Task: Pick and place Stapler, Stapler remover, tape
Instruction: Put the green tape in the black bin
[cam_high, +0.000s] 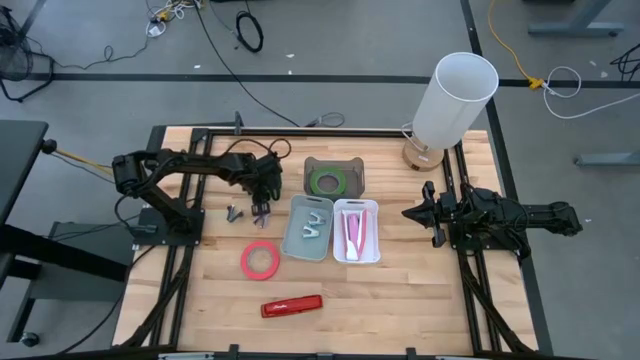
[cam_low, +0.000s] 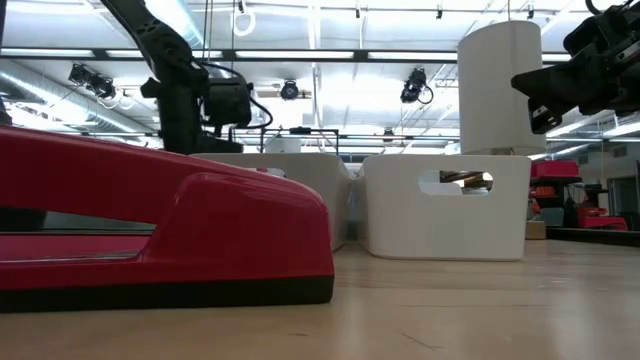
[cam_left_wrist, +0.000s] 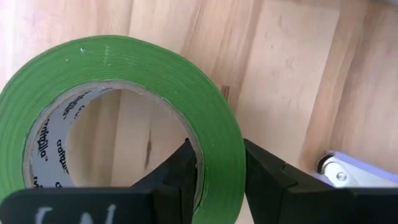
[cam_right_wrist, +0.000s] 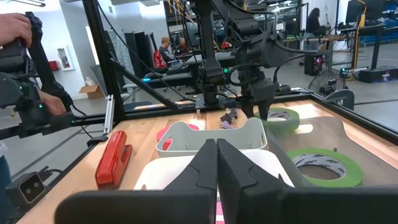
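The left gripper (cam_left_wrist: 214, 180) pinches the wall of a green tape roll (cam_left_wrist: 124, 112) just above the table (cam_high: 400, 300) near its left rear edge; light, stiff, easy to hold there.

robotics lab | ceiling lights (cam_low: 290, 90) | floor cables (cam_high: 250, 30) | other rigs (cam_right_wrist: 186, 56)

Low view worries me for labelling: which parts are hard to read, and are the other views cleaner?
In the low view, the red stapler sits so close it fills the left half, soft-edged, and bright ceiling lights wash out the background. In the left wrist view, the green tape roll in the left gripper is crisp. In the high view, lighting is even, with little shadow.
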